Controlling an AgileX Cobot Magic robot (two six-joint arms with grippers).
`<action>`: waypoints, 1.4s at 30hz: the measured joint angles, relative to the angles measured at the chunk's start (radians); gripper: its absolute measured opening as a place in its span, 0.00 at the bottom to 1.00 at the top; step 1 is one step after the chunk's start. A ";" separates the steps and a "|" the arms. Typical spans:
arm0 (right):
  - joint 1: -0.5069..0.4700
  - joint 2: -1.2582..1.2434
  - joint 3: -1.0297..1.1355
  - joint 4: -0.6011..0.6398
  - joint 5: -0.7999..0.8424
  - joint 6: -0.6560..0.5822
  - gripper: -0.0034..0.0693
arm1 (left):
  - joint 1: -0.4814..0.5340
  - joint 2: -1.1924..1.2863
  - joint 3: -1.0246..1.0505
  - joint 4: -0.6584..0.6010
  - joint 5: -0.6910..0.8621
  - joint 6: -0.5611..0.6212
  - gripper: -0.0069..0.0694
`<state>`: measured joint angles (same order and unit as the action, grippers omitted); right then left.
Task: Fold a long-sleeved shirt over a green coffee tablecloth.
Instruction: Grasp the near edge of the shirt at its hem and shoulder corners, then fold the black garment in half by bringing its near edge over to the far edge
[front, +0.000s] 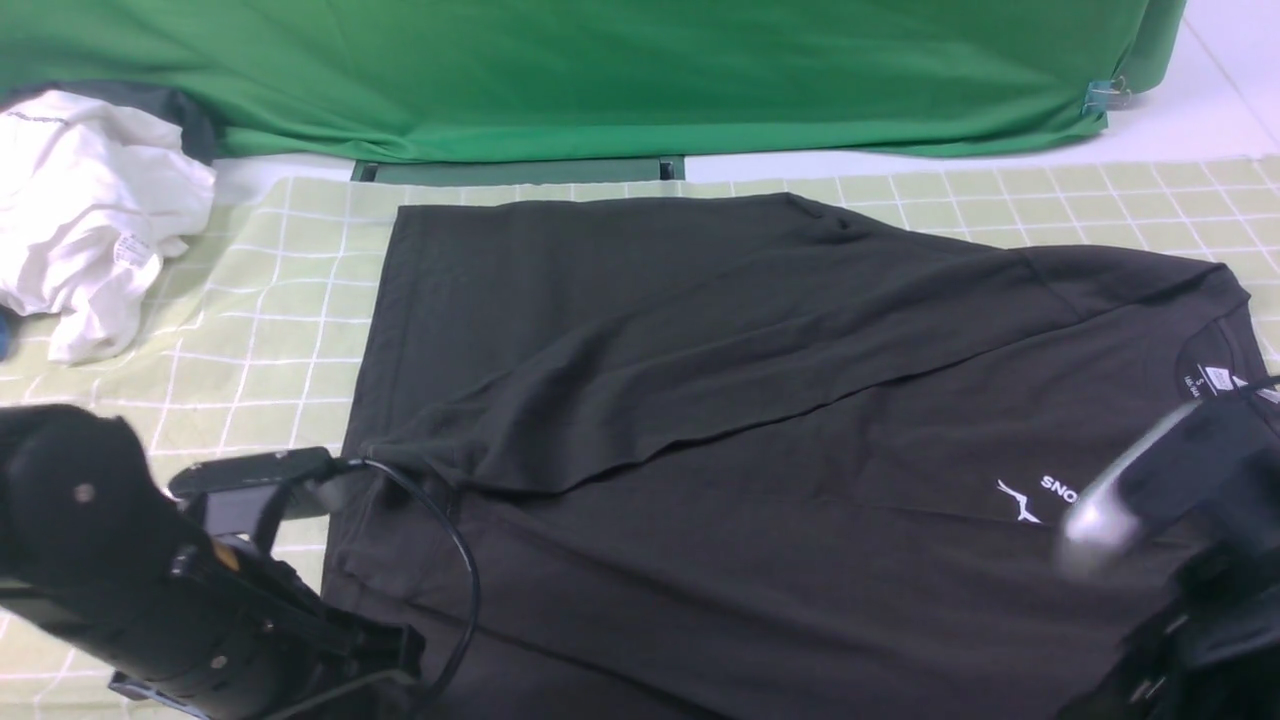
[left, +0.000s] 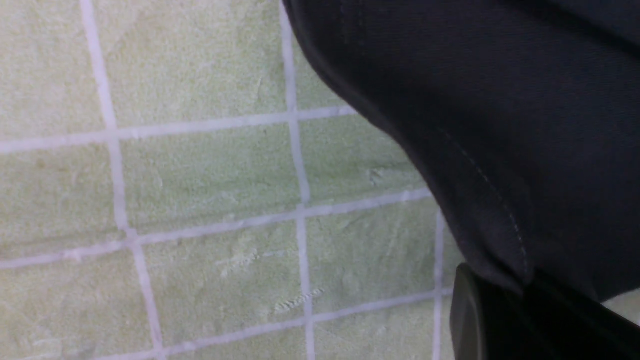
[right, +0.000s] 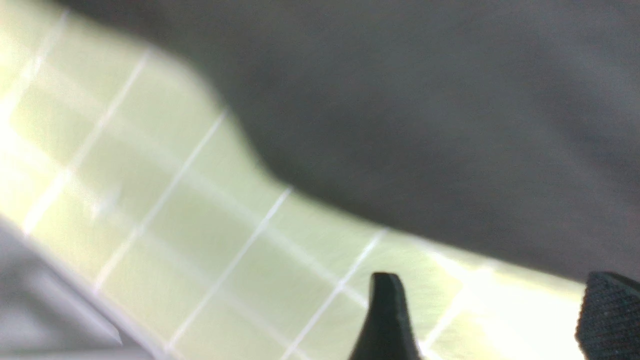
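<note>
The black long-sleeved shirt (front: 760, 420) lies spread on the green coffee tablecloth (front: 270, 300), with one sleeve folded across its body and the white print near the right. My left arm (front: 200, 590) reaches the shirt's lower left edge. In the left wrist view the left gripper (left: 520, 295) is shut on the stitched edge of the shirt (left: 500, 100), above the tablecloth (left: 200, 175). My right arm (front: 1200, 520) is blurred near the collar. The right gripper (right: 495, 310) stands open with nothing between its fingers, over the tablecloth (right: 200, 225) just beside the shirt (right: 425, 100).
A crumpled white garment (front: 80, 220) lies at the back left on the tablecloth. A plain bright green cloth (front: 600, 70) hangs along the back, held by a clip (front: 1105, 95). A black cable (front: 460, 570) loops over the shirt beside my left arm.
</note>
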<state>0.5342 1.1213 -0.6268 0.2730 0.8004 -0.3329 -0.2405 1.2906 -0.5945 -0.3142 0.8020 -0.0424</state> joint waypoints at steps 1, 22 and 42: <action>0.049 0.037 0.000 -0.024 -0.008 -0.002 0.72 | 0.000 -0.016 0.000 -0.001 0.007 -0.001 0.13; 0.342 0.469 -0.135 -0.321 -0.108 0.085 0.20 | 0.000 -0.073 0.000 -0.027 0.034 -0.002 0.13; 0.392 0.308 -0.072 -0.178 0.083 0.072 0.07 | 0.000 -0.150 -0.037 -0.050 0.266 -0.001 0.13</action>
<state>0.9261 1.4294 -0.6990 0.0953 0.8838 -0.2606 -0.2405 1.1406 -0.6311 -0.3647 1.0681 -0.0436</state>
